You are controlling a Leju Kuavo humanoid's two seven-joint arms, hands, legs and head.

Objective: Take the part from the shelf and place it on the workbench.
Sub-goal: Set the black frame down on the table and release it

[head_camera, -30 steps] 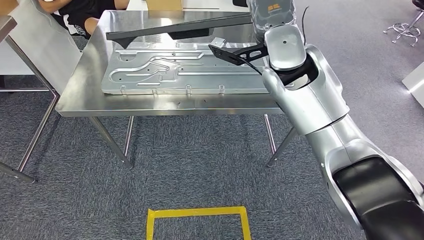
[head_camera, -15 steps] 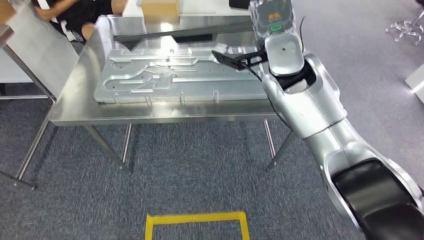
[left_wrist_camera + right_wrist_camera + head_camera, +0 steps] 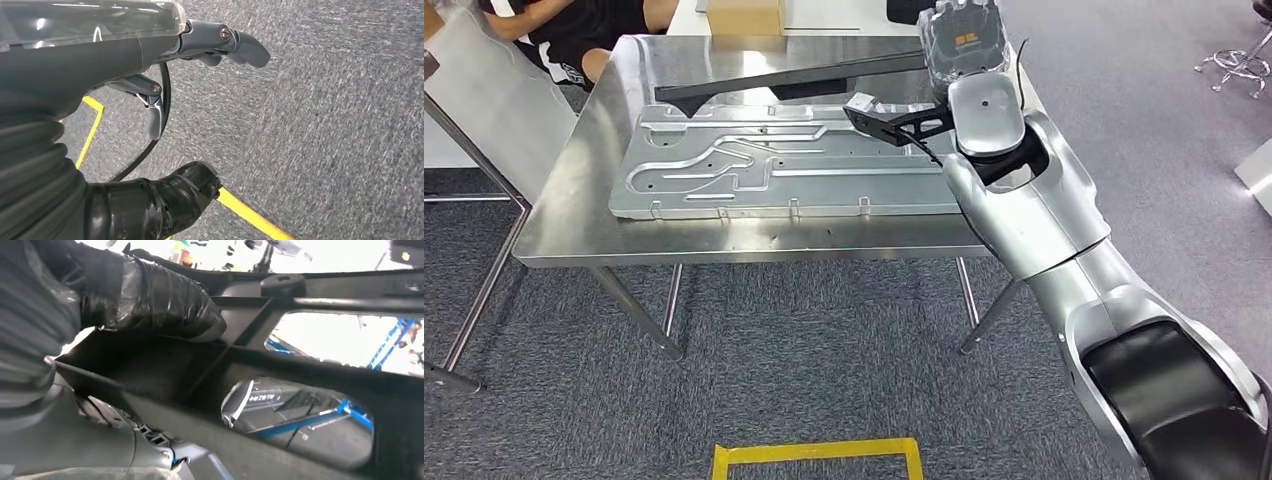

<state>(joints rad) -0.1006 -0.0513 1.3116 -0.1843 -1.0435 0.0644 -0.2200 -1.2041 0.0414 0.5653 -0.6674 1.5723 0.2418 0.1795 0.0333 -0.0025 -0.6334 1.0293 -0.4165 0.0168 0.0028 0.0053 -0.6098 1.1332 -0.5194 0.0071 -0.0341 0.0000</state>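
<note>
From the head view, the right arm reaches forward over the steel worktop (image 3: 604,235), and the long black part (image 3: 789,78) stretches from the right hand (image 3: 964,40) out across the far side of the worktop, above a big pressed metal panel (image 3: 774,165) that lies flat on it. A smaller black bracket (image 3: 894,118) juts out beside the wrist, over the panel's right end. Whether the long part rests on the surface or hangs just over it cannot be told from here.

The right wrist view gives what the head view hides: the thick thumb (image 3: 160,295) is pressed onto the black ribbed frame of the part (image 3: 300,365), so the hand has hold of it; the other fingers are hidden behind the part.

The left wrist view looks down at grey carpet (image 3: 340,115) with a strip of yellow tape (image 3: 250,212). The left hand (image 3: 165,100) holds nothing, its fingers (image 3: 245,47) loosely extended and apart.

A cardboard box (image 3: 744,18) sits at the far edge of the worktop, and a person (image 3: 574,25) is at the far left corner.
</note>
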